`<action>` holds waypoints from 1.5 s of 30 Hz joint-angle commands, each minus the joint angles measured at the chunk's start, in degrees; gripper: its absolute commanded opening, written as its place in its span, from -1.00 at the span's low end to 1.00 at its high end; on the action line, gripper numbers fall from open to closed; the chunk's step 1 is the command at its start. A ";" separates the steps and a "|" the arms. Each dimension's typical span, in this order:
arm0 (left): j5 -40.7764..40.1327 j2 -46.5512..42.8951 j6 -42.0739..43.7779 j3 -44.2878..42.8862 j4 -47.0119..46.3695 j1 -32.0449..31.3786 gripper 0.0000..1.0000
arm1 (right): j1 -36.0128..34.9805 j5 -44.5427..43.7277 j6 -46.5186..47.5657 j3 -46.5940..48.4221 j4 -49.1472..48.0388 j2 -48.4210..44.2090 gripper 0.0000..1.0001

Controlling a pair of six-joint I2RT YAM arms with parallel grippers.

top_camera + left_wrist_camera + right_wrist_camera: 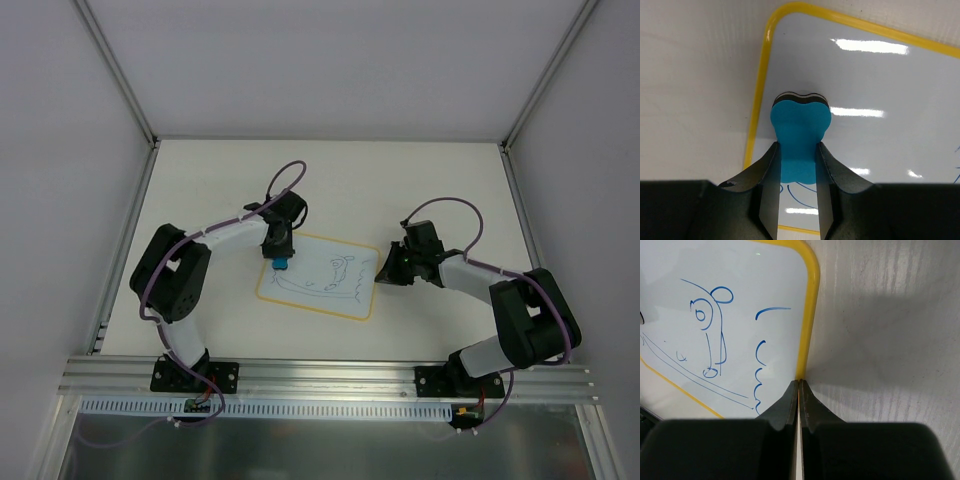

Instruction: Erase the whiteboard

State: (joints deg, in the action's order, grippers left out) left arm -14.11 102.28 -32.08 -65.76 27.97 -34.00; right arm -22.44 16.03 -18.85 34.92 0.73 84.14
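The whiteboard (300, 292), white with a yellow border, lies flat mid-table and bears blue marker doodles (335, 272). My left gripper (280, 258) is shut on a blue eraser (281, 265) with a black felt face, held over the board's upper left corner. In the left wrist view the eraser (800, 120) sticks out past the gripper (797, 145) over the white surface (865, 75). My right gripper (383, 272) is shut, its tips (799, 381) on the board's right yellow edge (807, 315). Doodles (710, 330) show to the left of it.
White walls with metal posts enclose the table on three sides. An aluminium rail (330, 375) runs along the near edge by the arm bases. Purple cables (290, 175) loop over both arms.
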 commanded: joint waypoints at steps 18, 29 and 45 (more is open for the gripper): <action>-2.68 -3.93 -0.01 12.85 7.19 3.06 -1.00 | -0.33 -5.22 1.54 -1.52 5.07 1.64 -0.99; 1.71 -5.95 -2.81 15.13 9.30 -0.88 -1.00 | -0.42 -5.13 1.63 -1.43 4.98 1.38 -0.99; 10.50 7.15 -9.41 -3.59 9.74 -21.81 -1.00 | -1.12 -5.49 1.27 -1.34 4.98 1.12 -0.99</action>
State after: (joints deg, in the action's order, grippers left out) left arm -11.09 105.75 -38.20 -70.91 34.65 -54.61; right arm -23.00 15.59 -18.87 34.94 0.34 84.07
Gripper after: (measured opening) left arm 0.269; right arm 0.007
